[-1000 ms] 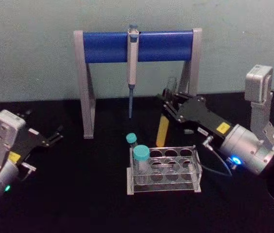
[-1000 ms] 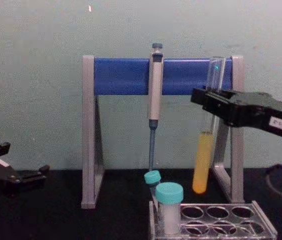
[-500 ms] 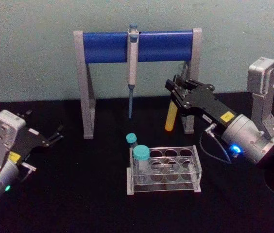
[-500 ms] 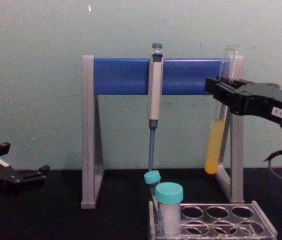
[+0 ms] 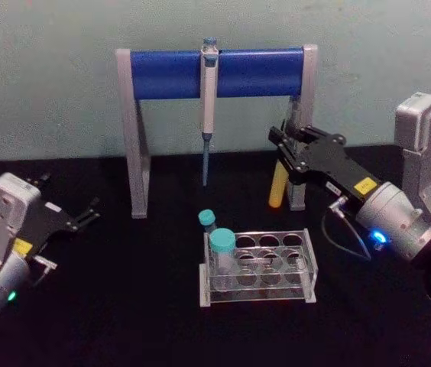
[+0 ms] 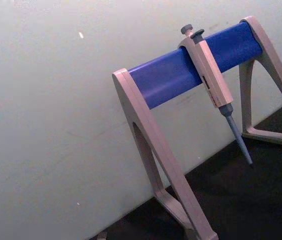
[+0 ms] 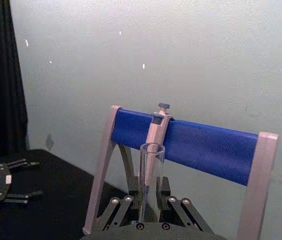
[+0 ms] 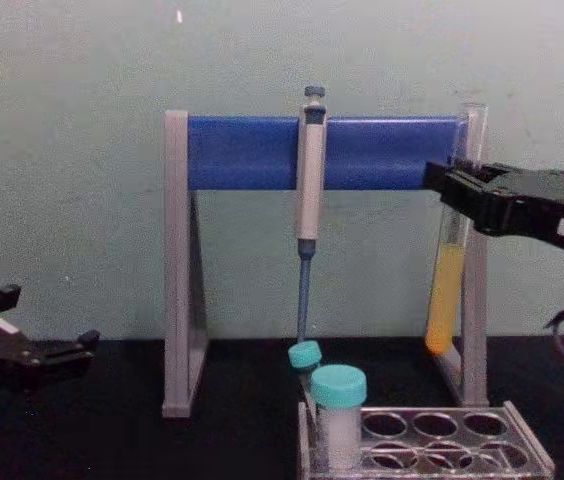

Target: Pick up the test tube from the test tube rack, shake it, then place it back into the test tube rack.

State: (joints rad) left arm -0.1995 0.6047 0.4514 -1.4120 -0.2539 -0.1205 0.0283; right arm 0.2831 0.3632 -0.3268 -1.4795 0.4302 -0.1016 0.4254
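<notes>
– Over at the far right, what's the R gripper [image 5: 288, 149] got?
– Its fingers are clenched on the test tube [image 5: 278, 187], near the top, open end up. It hangs in the air, tilted a bit, w/ yellow-orange liquid in the lower part. From the chest cam it sits in front of the right leg of the stand [image 5: 215, 73].
– And the test tube rack [image 5: 277, 281]?
– On the counter [image 5: 124, 306], nearer than the tube & a bit to its left. The tube is apart from it, not over any hole. Two teal-capped vials [image 5: 221, 245] sit at its left end; the other holes look free.
– L arm?
– Parked near left. L gripper [image 5: 87, 214] has its fingers spread, holding nothing.
– So how far along?
– Pick-up looks done, as the tube is out of the rack & in a firm grasp. Shake: can't tell from one moment whether it's finished or only half done; no slosh shows, the liquid looks settled. The put-back is def. not done yet.
– What does that need?
– My guess: bring the tube near & left, get it upright over a free hole, lower it in, then release.
– Risks?
– It's uncapped, so too much tilt could spill it. The stand leg is also close by, so watch for a knock.
</notes>
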